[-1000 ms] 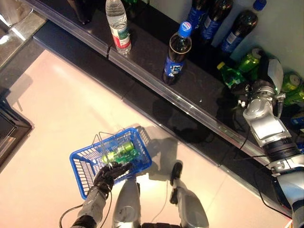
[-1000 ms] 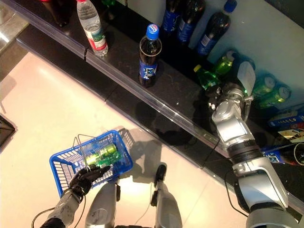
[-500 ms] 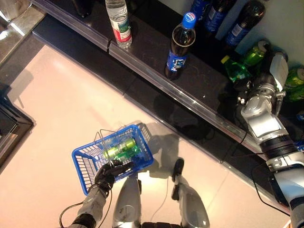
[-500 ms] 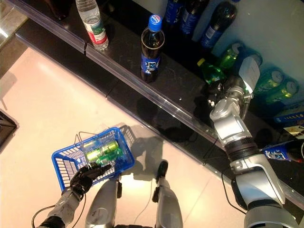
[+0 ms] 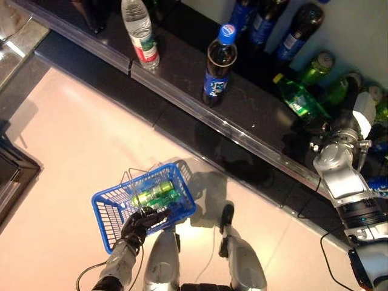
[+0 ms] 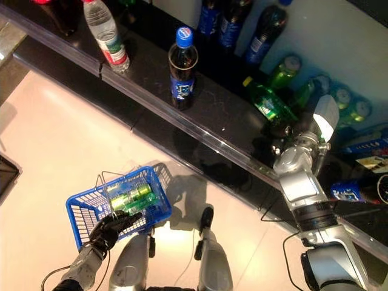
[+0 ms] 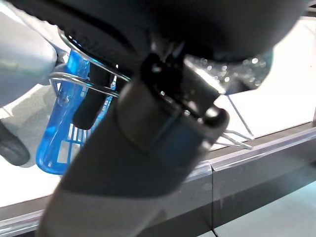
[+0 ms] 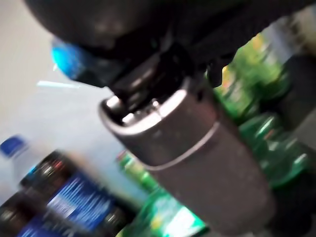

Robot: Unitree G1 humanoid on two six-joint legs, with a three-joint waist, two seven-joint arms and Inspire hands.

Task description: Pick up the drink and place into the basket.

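Note:
My left hand [image 5: 140, 220] is shut on the thin wire handles [image 7: 84, 79] of the blue basket [image 5: 108, 213], which hangs low at the left, off the floor. Green drinks [image 5: 155, 192] lie inside it. My right hand [image 5: 359, 116], with a white thumb cover, is stretched over the dark shelf at the right, among green drinks. A green bottle [image 5: 296, 99] lies on its side just left of the hand, and more green drinks [image 5: 319, 65] stand behind it. The right wrist view shows green bottles [image 8: 256, 123] past the hand.
On the dark shelf [image 5: 182, 91] stand a cola bottle with a blue cap [image 5: 218, 65], a clear water bottle [image 5: 140, 34] and dark bottles with blue labels [image 5: 292, 31] at the back. The shelf has a raised clear front lip. A dark cabinet corner [image 5: 12, 176] is at the left.
My right hand has moved a little to the right along the shelf, away from the lying green bottle. The view has shifted slightly. The basket hangs as before.

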